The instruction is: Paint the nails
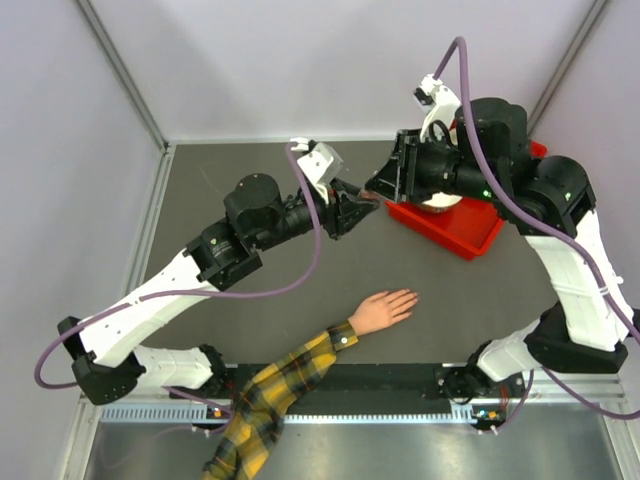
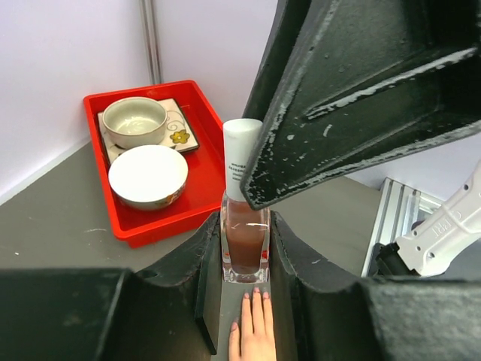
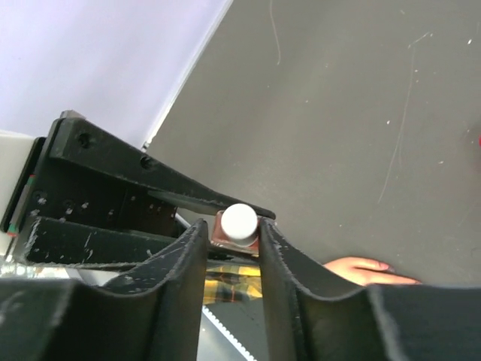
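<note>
Left gripper clamped on nail-polish bottle, steadying it upright. Right gripper straddles the white cap, likely to unscrew; can't tell if it's gripping.

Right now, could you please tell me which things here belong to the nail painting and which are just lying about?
For the job: mannequin hand, nails, polish bottle, white cap.
Lying about: red tray, white bowl, beige bowl, flowered saucer.

Lab robot cell: plain pale walls, aluminium posts, grey tabletop.
</note>
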Controlling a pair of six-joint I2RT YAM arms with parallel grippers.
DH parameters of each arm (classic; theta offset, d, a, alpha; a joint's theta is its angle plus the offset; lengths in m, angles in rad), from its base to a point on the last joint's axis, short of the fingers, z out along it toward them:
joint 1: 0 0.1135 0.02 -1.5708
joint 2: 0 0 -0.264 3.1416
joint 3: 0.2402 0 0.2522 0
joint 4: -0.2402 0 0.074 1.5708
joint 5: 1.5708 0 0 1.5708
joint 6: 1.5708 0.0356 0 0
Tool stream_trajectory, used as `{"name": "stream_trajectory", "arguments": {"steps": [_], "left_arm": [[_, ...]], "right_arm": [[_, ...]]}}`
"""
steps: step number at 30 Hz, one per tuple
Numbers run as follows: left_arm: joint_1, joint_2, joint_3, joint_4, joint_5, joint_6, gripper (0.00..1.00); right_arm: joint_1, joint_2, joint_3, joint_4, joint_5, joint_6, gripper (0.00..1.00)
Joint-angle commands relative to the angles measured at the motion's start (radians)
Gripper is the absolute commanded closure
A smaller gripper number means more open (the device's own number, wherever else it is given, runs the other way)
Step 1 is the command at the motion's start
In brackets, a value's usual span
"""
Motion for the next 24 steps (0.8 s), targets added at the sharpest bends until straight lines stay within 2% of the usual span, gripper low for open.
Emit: {"name": "stream_trajectory", "arguments": {"steps": [1,3,6,7,8,9,10,11,13,15,18,21,23,24], "left_arm": [[-0.003,-0.009,0.036,0.058,0.049,0.007,1.00],[-0.003,-0.020,0.027,0.067,0.068,-0.001,1.00],[-0.002,-0.052,-0.005,0.101,0.100,-0.018,1.00],[-0.002,-0.061,-0.025,0.112,0.117,-0.022,1.00],[-0.002,-0.078,-0.035,0.144,0.161,-0.028,1.00],[0.000,-0.087,-0.039,0.155,0.192,-0.045,1.00],[0.003,-0.095,-0.056,0.170,0.220,-0.059,1.00],[0.006,-0.113,-0.065,0.214,0.253,-0.079,1.00],[0.014,-0.124,-0.088,0.257,0.342,-0.143,1.00],[0.020,-0.126,-0.085,0.268,0.446,-0.205,1.00],[0.021,-0.117,-0.064,0.238,0.565,-0.262,1.00],[0.021,-0.110,-0.044,0.192,0.597,-0.266,1.00],[0.023,-0.107,-0.032,0.169,0.587,-0.236,1.00],[0.023,-0.106,-0.021,0.135,0.573,-0.216,1.00]], "right_arm": [[0.001,-0.018,-0.005,0.025,0.019,-0.022,0.70],[-0.005,-0.023,-0.013,0.042,-0.004,-0.047,0.75],[-0.042,-0.079,-0.083,0.126,-0.121,-0.111,1.00],[-0.054,-0.102,-0.159,0.160,-0.157,-0.134,1.00],[-0.078,-0.168,-0.207,0.194,-0.250,-0.163,1.00],[-0.092,-0.204,-0.262,0.299,-0.321,-0.247,1.00],[-0.102,-0.246,-0.387,0.353,-0.414,-0.296,1.00],[-0.114,-0.305,-0.439,0.411,-0.646,-0.347,1.00],[-0.112,-0.354,-0.540,0.536,-0.915,-0.473,1.00],[-0.119,-0.420,-0.634,0.615,-0.946,-0.575,1.00],[-0.137,-0.410,-0.633,0.579,-0.990,-0.652,1.00],[-0.136,-0.335,-0.555,0.489,-1.081,-0.648,1.00],[-0.137,-0.324,-0.535,0.484,-1.052,-0.595,1.00],[-0.136,-0.320,-0.524,0.490,-1.032,-0.575,0.94]]}}
